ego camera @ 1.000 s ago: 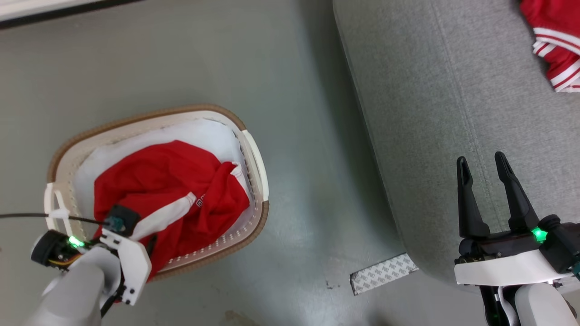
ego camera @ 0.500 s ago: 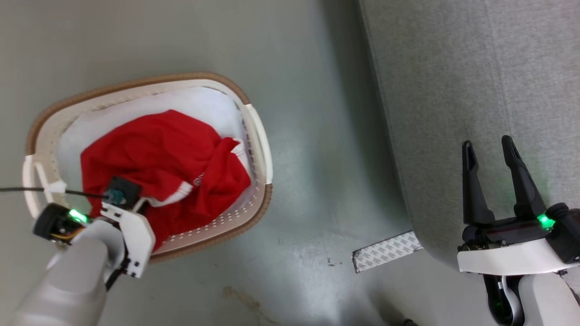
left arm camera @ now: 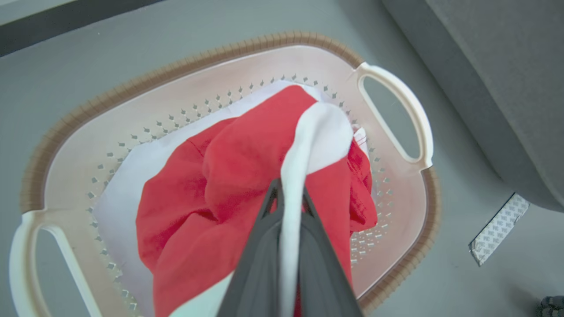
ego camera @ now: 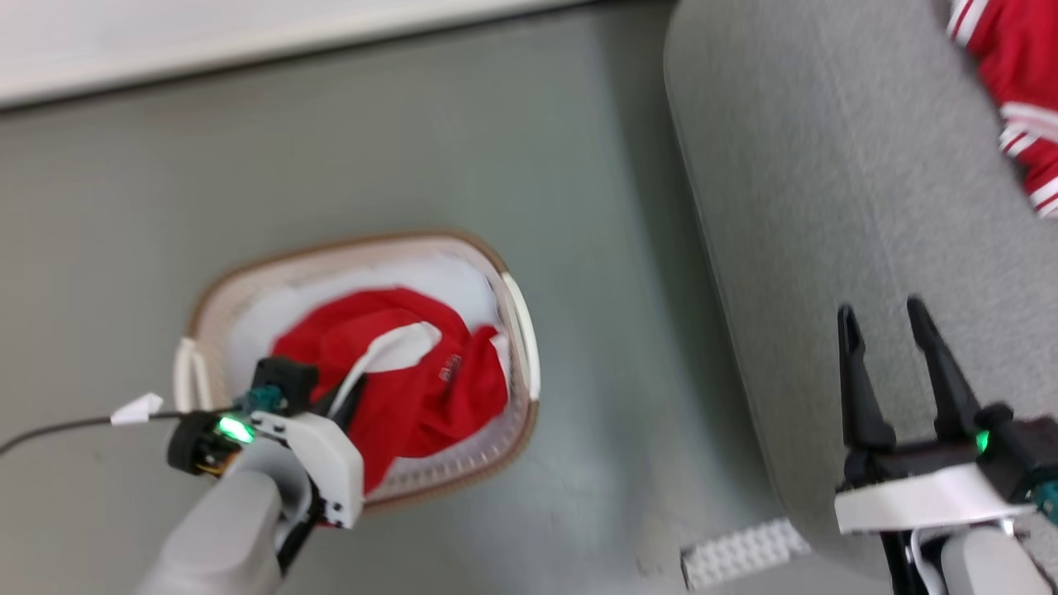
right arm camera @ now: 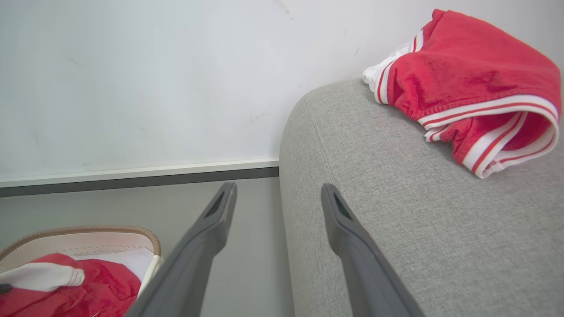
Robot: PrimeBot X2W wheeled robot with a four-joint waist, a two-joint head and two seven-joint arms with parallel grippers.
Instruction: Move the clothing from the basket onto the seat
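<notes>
Jaws of the left gripper [left arm camera: 289, 189] pinch the red clothing [left arm camera: 246, 149] in the basket [left arm camera: 154, 101]; right gripper [right arm camera: 278, 188] jaws are wide open.

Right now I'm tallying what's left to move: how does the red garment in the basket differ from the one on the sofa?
The basket garment lies in the basket; the sofa garment rests on the sofa. The left gripper pinches the basket garment's white stripe; the sofa garment is untouched, the open right gripper apart from it. Both are bright red with white trim.
</notes>
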